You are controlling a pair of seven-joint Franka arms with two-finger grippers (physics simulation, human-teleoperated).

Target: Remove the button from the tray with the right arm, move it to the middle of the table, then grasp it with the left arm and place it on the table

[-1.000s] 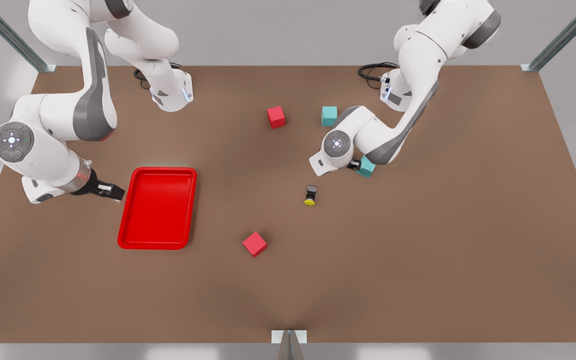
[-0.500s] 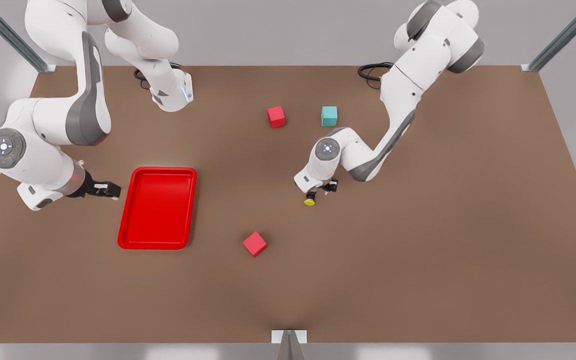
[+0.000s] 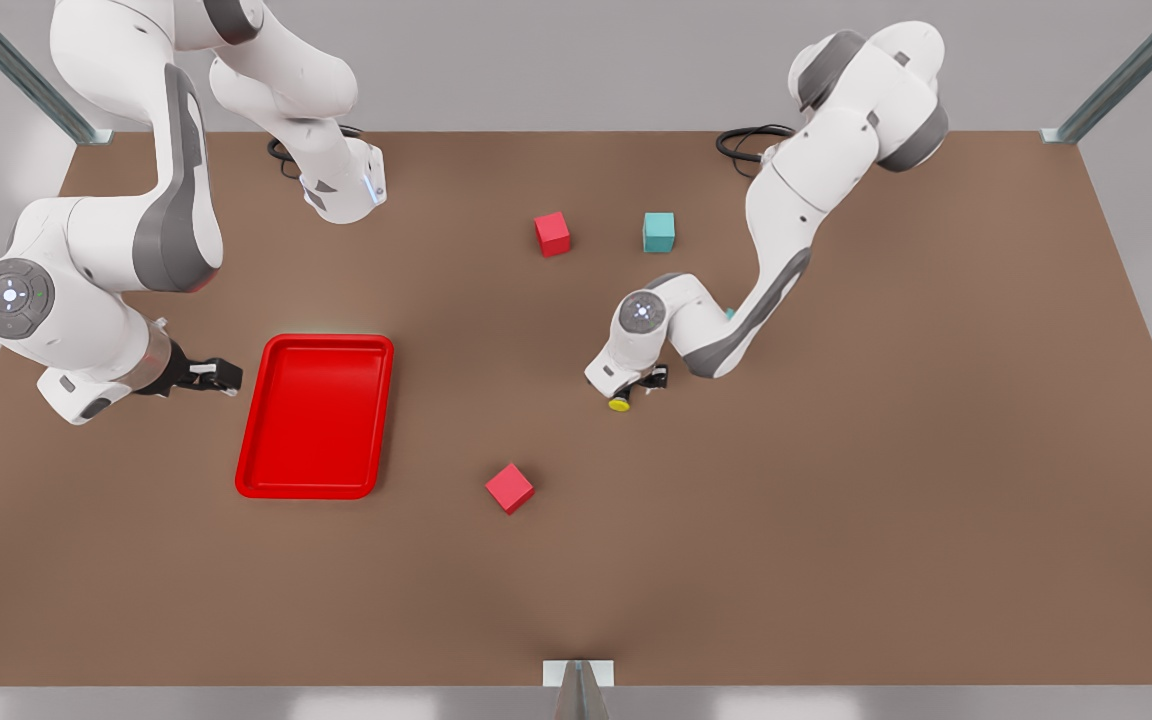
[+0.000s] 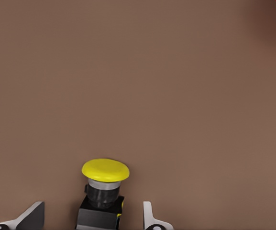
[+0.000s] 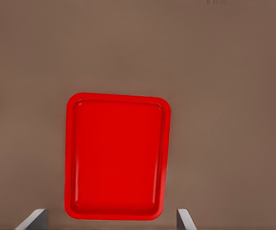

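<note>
Left gripper positioned over the button at mid-table; grasp not yet made

The button (image 4: 103, 196) is found lying on its side on the table (image 3: 836, 500), out of the tray (image 3: 316, 415), between the jaws of the left gripper (image 3: 636, 385), which are spread wide with clear table seen on either side of the body; no contact is observed. The yellow cap points away from the jaws, the grey-black boxy body lies nearest them. The item is judged light, rigid and small; the rounded cap is expected to slip, so hold is best taken across the flat sides of the body. The right gripper (image 3: 211, 377) is held idle just beside the tray's short edge, its jaws spread, nothing between them, the tray lying ahead of them
</note>
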